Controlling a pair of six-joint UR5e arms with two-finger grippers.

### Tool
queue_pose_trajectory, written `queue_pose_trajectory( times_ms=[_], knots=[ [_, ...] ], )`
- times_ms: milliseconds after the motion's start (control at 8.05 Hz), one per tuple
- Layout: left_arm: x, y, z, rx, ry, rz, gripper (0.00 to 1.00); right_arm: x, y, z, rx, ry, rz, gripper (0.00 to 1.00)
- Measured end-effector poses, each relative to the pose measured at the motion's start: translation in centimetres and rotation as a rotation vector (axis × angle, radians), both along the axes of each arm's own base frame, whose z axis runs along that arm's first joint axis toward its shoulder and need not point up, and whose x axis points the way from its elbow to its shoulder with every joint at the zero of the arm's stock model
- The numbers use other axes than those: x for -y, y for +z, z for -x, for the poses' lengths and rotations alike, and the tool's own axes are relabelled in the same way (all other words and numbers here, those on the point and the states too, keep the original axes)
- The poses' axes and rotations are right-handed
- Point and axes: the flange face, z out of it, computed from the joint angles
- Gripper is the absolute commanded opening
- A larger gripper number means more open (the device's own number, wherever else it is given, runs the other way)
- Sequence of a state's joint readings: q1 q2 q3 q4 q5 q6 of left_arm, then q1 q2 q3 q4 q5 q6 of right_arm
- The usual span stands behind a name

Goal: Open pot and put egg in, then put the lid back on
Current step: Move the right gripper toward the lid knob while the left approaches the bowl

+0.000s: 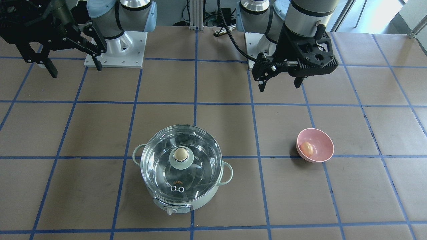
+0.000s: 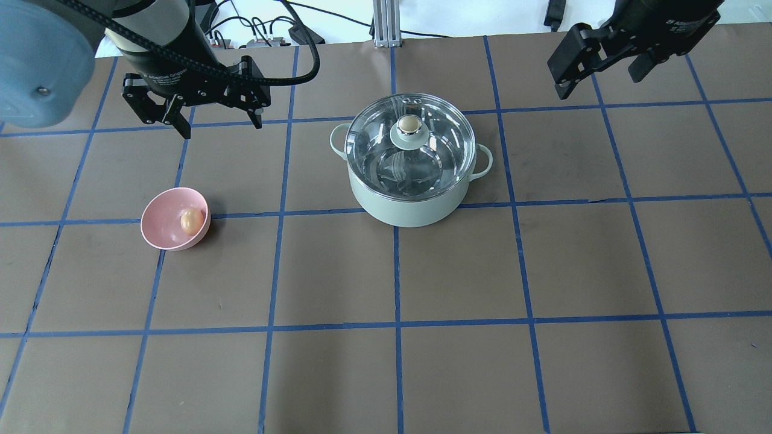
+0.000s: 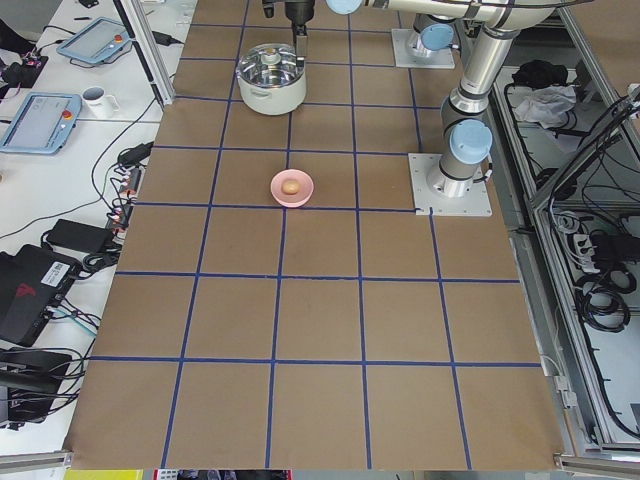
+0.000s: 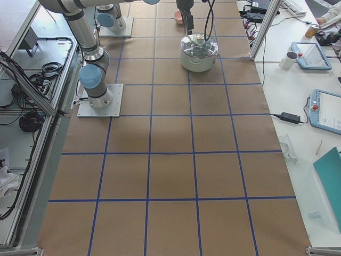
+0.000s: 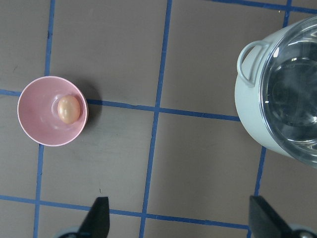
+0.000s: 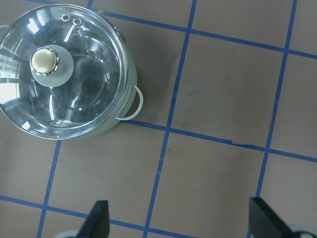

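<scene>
— Pot (image 2: 410, 208) first: where do we have it?
— We see it standing upright near the middle of the brown surface (image 2: 338, 265). It is pale green, with a loop handle (image 2: 484, 161) on either side. Its dial (image 1: 170, 210) faces away from the robot.
— And the lid (image 2: 431, 166)?
— We find it seated flat on the pot, closing it all round. It is clear glass, so we look through to the shiny steel inside. Its beige knob (image 2: 409, 124) stands at the centre. Two small vent holes (image 1: 177, 189) sit near the rim on the dial's side.
— Where do we put the egg (image 2: 190, 221)?
— We see it lying in the pink bowl (image 2: 155, 232), which rests on the surface on the robot's left, well apart from the pot. A blue tape line (image 2: 289, 212) runs across the surface from one to the other.
— What about the left end effector (image 2: 221, 126)?
— We see it hanging above the surface with its fingers spread apart and nothing between them. Its wrist camera looks down on the bowl at one side and the pot's edge at the other.
— And the right end effector (image 2: 598, 84)?
— We read it the same way: raised, fingers wide apart, holding nothing, off to the pot's right. Its wrist camera takes in the whole lid and one loop handle. Neither one touches the pot, lid, bowl or egg.
</scene>
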State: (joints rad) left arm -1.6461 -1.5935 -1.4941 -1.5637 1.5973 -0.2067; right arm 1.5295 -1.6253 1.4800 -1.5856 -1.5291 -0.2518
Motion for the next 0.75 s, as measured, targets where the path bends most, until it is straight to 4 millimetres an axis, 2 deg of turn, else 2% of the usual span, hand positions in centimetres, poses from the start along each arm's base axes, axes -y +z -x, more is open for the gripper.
queue_pose_trajectory(
  times_ms=[745],
  knots=[
    [0.8,-1.1,-0.4,0.009,0.001,-0.019,1.0,0.1,0.3,-0.2,0.002,0.003,0.028,1.0]
  ],
)
